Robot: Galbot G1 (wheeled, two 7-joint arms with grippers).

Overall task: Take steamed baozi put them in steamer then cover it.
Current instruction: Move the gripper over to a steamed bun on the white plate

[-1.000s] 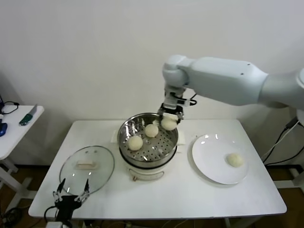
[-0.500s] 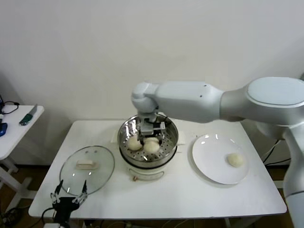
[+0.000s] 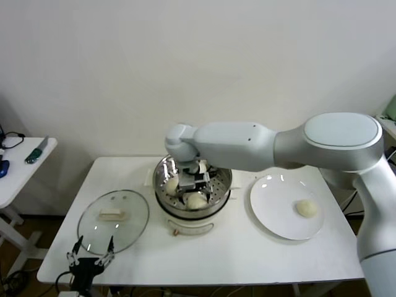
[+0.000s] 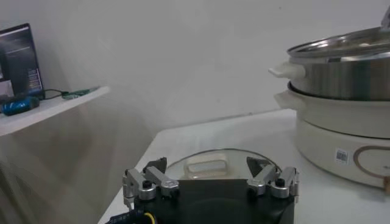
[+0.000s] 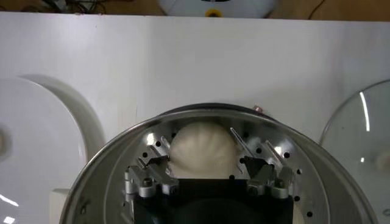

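One small unreadable label (image 4: 341, 156) marks the steamer (image 4: 347, 122) base.

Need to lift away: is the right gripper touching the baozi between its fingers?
Cannot tell. Right wrist view: right gripper straddles the baozi, fingertips at its edges, no clear gap.

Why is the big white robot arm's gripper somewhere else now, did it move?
Yes. The right gripper went from the far rim of the shiny round steel steamer down into it, toward its left side.

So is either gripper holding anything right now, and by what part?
Nothing is held. The right gripper is open inside the steamer, its fingers on either side of a baozi. The left gripper is open and empty near the cover.
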